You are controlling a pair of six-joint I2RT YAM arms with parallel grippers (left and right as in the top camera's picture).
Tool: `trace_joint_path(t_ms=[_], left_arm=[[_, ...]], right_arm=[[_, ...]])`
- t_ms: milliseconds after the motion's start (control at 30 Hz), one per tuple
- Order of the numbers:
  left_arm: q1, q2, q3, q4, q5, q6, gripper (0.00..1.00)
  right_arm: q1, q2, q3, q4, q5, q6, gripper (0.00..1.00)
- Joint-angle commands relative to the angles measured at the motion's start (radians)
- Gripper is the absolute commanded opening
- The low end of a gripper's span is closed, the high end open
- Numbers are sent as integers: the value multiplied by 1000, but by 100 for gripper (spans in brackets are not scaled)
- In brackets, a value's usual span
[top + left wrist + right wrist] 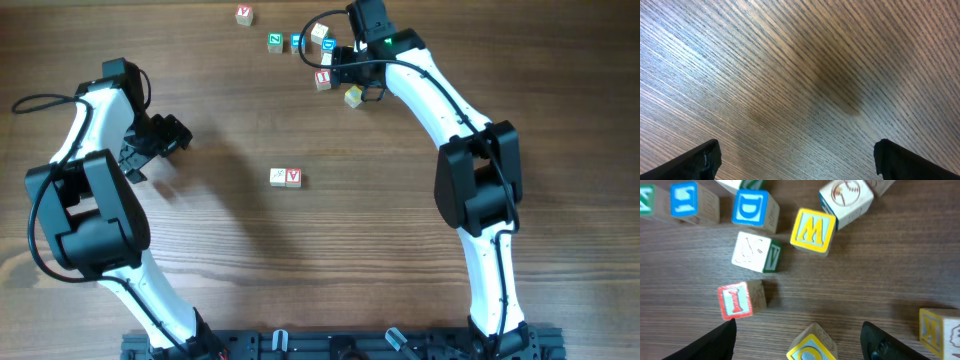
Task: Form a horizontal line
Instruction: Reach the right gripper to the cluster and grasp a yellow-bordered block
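Here the cream cube and red "V" cube sit touching at centre; the red "I" cube and yellow cube lie by the right gripper, spread wide; left gripper spread too

The bench shows fine, streaky wood grain with a soft satin sheen where light falls. The red "I" cube and the yellow "W" cube are pale bare wood, smooth-faced, with flat painted print. The right arm wears glossy white plastic shells and matt black joints.
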Motion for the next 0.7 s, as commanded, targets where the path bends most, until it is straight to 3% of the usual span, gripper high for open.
trace_joint_path(t_ms=[0, 67, 200, 367, 500, 633, 667], left_arm=[[3, -9, 0, 0, -10, -2, 100], [3, -9, 0, 0, -10, -2, 100], [3, -9, 0, 0, -10, -2, 100], [3, -9, 0, 0, -10, -2, 100], [3, -9, 0, 0, -10, -2, 100], [3, -9, 0, 0, -10, -2, 100], [3, -9, 0, 0, -10, -2, 100]], right_arm=[[-5, 45, -1, -26, -14, -3, 80], [-5, 57, -2, -40, -111, -45, 85], [-4, 66, -2, -92, -258, -107, 86], [-3, 66, -2, -220, -221, -159, 87], [-3, 66, -2, -148, -20, -227, 86], [-3, 66, -2, -78, -23, -327, 69], [-3, 66, -2, -79, -23, -328, 57]])
